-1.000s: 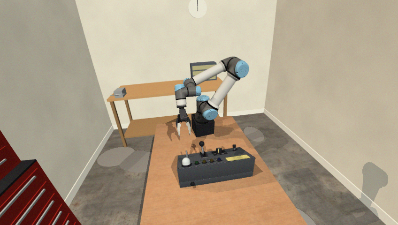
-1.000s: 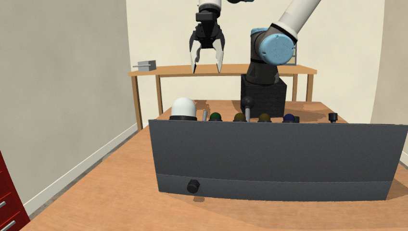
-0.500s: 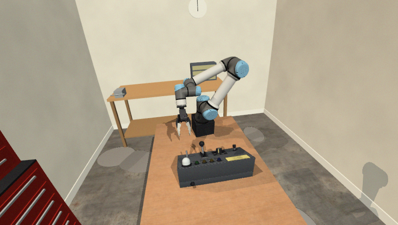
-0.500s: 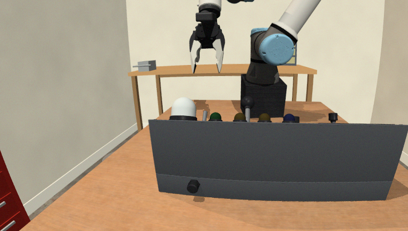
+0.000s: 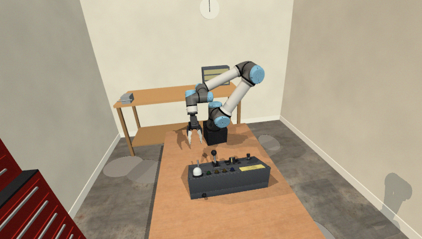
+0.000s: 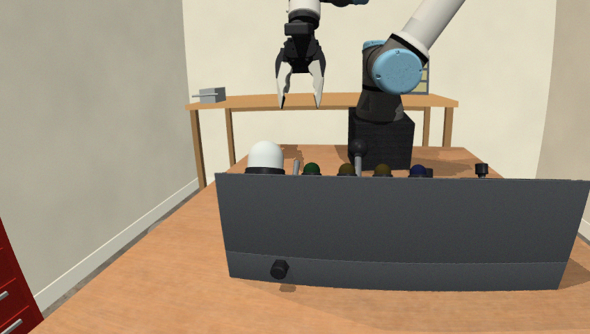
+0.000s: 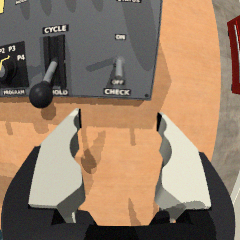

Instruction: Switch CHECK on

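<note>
The dark grey console (image 5: 228, 180) sits loose on the wooden table. Its CHECK toggle (image 7: 118, 68) is a small grey lever at one end of the panel, between its ON and OFF marks and close to OFF. It also shows in the top view (image 5: 197, 164) and the exterior view (image 6: 296, 166), beside the white dome (image 6: 265, 156). My gripper (image 5: 195, 144) hangs above the table behind the console, pointing down. Its fingers are partly open with nothing between them, short of the console's edge and roughly in line with the toggle. It also shows in the exterior view (image 6: 299, 107).
The CYCLE lever with a black ball (image 7: 47, 82) stands next to CHECK, then the PROGRAM knob (image 7: 5, 70). Several coloured buttons (image 6: 346, 168) line the panel. The robot base (image 5: 215, 134) stands behind. A side table with a grey box (image 5: 126, 98) and a red cabinet (image 5: 23, 201) lie off the table.
</note>
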`<action>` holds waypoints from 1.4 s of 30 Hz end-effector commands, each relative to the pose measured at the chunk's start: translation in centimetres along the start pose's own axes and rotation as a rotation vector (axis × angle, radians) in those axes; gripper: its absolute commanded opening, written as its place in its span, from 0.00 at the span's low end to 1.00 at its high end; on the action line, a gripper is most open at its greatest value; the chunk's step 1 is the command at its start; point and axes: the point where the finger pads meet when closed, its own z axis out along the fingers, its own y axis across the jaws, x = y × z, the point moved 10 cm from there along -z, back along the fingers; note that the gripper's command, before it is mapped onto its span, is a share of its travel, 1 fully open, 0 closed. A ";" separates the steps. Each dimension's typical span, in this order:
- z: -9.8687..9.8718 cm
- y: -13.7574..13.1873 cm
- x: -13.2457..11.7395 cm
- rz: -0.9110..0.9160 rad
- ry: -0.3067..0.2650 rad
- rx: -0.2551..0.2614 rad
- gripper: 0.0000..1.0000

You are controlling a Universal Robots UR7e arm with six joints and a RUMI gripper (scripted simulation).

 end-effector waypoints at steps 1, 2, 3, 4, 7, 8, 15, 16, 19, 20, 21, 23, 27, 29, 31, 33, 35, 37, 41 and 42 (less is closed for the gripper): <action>0.1 0.0 -3.6 0.001 0.004 0.000 0.44; 0.1 0.0 -3.7 0.001 0.004 0.000 0.44; 0.1 0.0 -3.7 0.001 0.004 0.000 0.44; 0.1 0.0 -3.7 0.001 0.004 0.000 0.00; 0.1 0.0 -3.7 0.001 0.004 0.000 0.00; 0.1 0.0 -3.7 0.001 0.004 0.000 0.00; 0.0 0.0 -3.7 0.000 0.004 -0.002 0.00; 0.0 0.0 -3.7 0.000 0.004 -0.002 0.00; 0.0 0.0 -3.7 0.000 0.004 -0.002 0.00; 0.0 0.0 -3.7 0.000 0.004 -0.001 0.00; 0.0 0.0 -3.7 0.000 0.004 -0.001 0.00; 0.0 0.0 -3.7 0.000 0.004 -0.001 0.00; 0.0 0.0 -3.7 0.000 0.004 -0.001 0.00; 0.0 0.0 -3.7 0.000 0.004 -0.001 0.00; 0.0 0.0 -3.7 0.000 0.004 -0.001 0.00; 0.0 0.0 -3.7 0.000 0.004 -0.001 0.00; 0.0 0.0 -3.7 0.000 0.004 -0.001 0.00; 0.0 0.0 -3.7 0.000 0.004 -0.001 0.00; 0.0 0.0 -3.7 0.000 0.004 -0.001 0.00; 0.0 0.0 -3.7 0.000 0.004 -0.001 0.00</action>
